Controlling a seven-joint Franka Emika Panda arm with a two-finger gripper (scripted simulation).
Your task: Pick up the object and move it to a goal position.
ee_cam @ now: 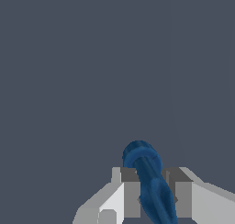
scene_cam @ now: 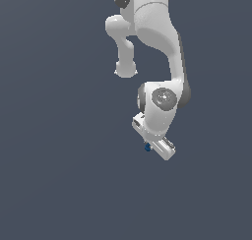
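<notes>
Blue object point(ee_cam: 149, 184) sits clamped between the two fingers point(ee_cam: 132, 198) of the end effector point(ee_cam: 151, 195), as the wrist view shows plainly: a dark blue, elongated piece with a rounded, ringed head that juts out beyond the fingertips, its body running back between the pale grey pads. Both pads press against its sides, so the end effector is closed down to the width of the piece and has a firm hold of it. Around it in that view lies only a flat, even slate-grey ground.

In the exterior view the white arm point(scene_cam: 157, 42) comes down from 12 o'clock, bends through a rounded joint near the centre of the frame, and ends in the end effector point(scene_cam: 156, 148) at roughly 5 o'clock from the centre. The hand is tilted, its long body slanting from upper left down to lower right in the exterior view. A small speck of dark blue, the object point(scene_cam: 147, 147), shows at the hand's lower edge, on the exterior view's left of the white housing; most of it is hidden by the hand and it is too small there to make out its shape.

The background is the same uniform grey everywhere, with no edge or shadow, so whether the object is raised off a tabletop cannot be told.
</notes>
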